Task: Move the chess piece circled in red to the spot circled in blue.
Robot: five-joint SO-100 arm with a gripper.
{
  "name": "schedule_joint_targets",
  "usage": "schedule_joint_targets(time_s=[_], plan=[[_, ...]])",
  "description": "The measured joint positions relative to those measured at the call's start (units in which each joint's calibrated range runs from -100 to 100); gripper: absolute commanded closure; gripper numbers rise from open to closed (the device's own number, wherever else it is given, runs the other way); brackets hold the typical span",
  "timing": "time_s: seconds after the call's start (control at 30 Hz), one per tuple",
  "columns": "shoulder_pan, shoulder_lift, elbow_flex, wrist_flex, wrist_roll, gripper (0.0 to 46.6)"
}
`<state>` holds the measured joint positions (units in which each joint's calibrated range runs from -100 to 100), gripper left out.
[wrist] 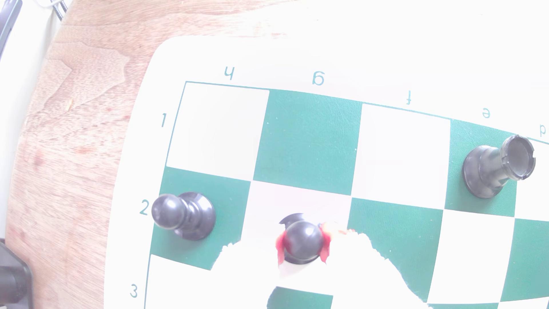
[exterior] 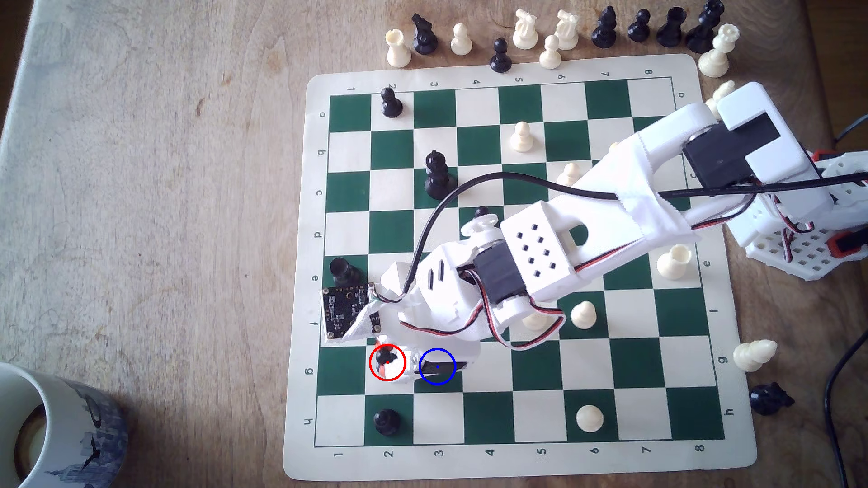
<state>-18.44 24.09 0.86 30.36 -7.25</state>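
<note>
In the wrist view, the pawn (wrist: 303, 242) is seen close up, its ball head pinched between the gripper (wrist: 303, 246) and its red-padded fingers (wrist: 280, 246), which are closed against both sides; its base is seen on the cream g2 square. A second pawn (wrist: 182, 215) on h2 and a rook (wrist: 499, 166) on e1 are shown beyond. In the exterior view, the pawn (exterior: 386, 359) is ringed in red, with the spot (exterior: 437, 366), ringed in blue, on the next square to the exterior view's right. The arm (exterior: 540, 253) is stretched low across the board (exterior: 657, 300) from the exterior view's right.
</note>
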Motion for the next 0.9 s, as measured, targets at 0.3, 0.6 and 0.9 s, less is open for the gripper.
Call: schedule_joint_targets(time_s=[0.3,0.6,0.9], plan=[[1.0,-2.4,0.0,0.2,0.0,43.3],[0.2,-15.2,12.7,-2.0,-0.2,43.4],[-2.1,-18.2,25.2,-7.2,-0.2,43.4]])
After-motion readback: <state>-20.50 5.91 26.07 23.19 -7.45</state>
